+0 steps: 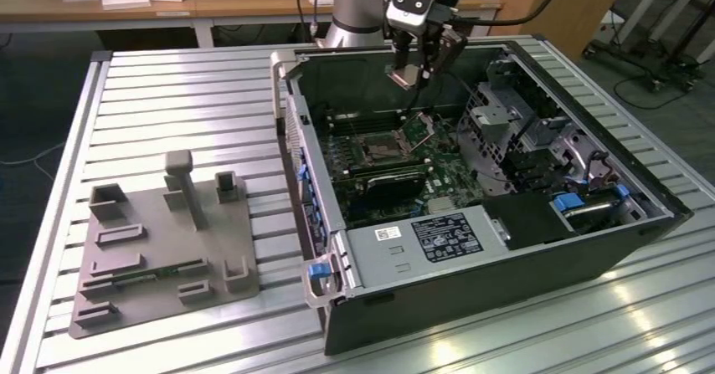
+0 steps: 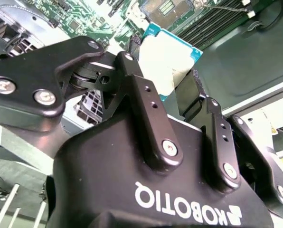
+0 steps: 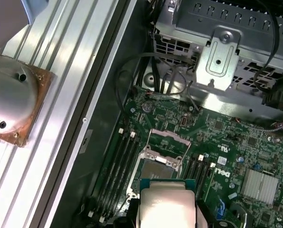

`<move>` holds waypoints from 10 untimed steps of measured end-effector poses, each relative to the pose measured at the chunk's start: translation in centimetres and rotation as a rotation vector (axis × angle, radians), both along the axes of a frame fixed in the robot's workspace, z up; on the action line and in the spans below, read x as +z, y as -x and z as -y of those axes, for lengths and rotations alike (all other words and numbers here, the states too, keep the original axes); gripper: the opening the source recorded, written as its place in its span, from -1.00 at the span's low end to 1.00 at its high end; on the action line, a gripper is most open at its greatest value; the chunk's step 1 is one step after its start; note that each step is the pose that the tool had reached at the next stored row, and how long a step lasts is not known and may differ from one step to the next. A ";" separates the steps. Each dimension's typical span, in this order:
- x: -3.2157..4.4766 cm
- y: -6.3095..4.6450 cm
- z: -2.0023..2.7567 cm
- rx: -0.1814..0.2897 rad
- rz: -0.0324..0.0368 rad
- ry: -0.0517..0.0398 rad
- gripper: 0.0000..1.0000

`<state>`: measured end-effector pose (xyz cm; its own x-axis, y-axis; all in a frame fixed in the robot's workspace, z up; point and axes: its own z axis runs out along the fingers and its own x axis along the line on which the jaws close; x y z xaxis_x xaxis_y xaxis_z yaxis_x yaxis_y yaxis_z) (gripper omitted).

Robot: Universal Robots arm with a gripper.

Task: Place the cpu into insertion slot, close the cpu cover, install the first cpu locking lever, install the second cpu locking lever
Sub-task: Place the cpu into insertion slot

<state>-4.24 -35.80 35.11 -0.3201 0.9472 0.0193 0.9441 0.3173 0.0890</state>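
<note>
The cpu [image 2: 167, 54], a small square chip with a silvery top and teal edges, sits between the black fingers [image 2: 144, 95] of my gripper [image 2: 160, 69], which is shut on it. In the exterior view my gripper [image 1: 431, 63] hangs above the far side of the open computer case, over the motherboard. Seen in the first wrist view, the cpu [image 3: 167, 202] hovers well above the board, apart from the insertion slot [image 3: 156, 168]. The slot [image 1: 380, 150] lies bare, with the cpu cover [image 3: 169, 140] swung up and open beside it [image 1: 419, 129].
Black case walls [image 1: 296, 115] and a metal drive cage [image 1: 508, 115] hem in the motherboard. Long memory slots [image 3: 115, 161] flank the socket. Loose cables [image 3: 170, 76] run near the cage. A grey fixture plate [image 1: 167, 248] lies on the slatted table at the exterior view's left.
</note>
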 end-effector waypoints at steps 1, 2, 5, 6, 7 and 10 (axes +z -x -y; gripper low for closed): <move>0.00 0.0 0.00 0.000 -0.0001 0.0000 0.08; 0.00 0.0 0.00 0.000 0.0000 0.0000 0.08; 0.00 0.0 0.00 0.000 0.0000 0.0000 0.08; 0.00 0.0 0.00 0.000 -0.0001 0.0000 0.08; 0.00 0.0 0.01 -0.001 -0.0002 0.0001 0.08; -0.04 0.0 0.01 -0.036 0.0000 -0.0002 0.08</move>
<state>-4.25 -35.81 35.06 -0.2858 0.9581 0.0194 0.9549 0.2831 0.0891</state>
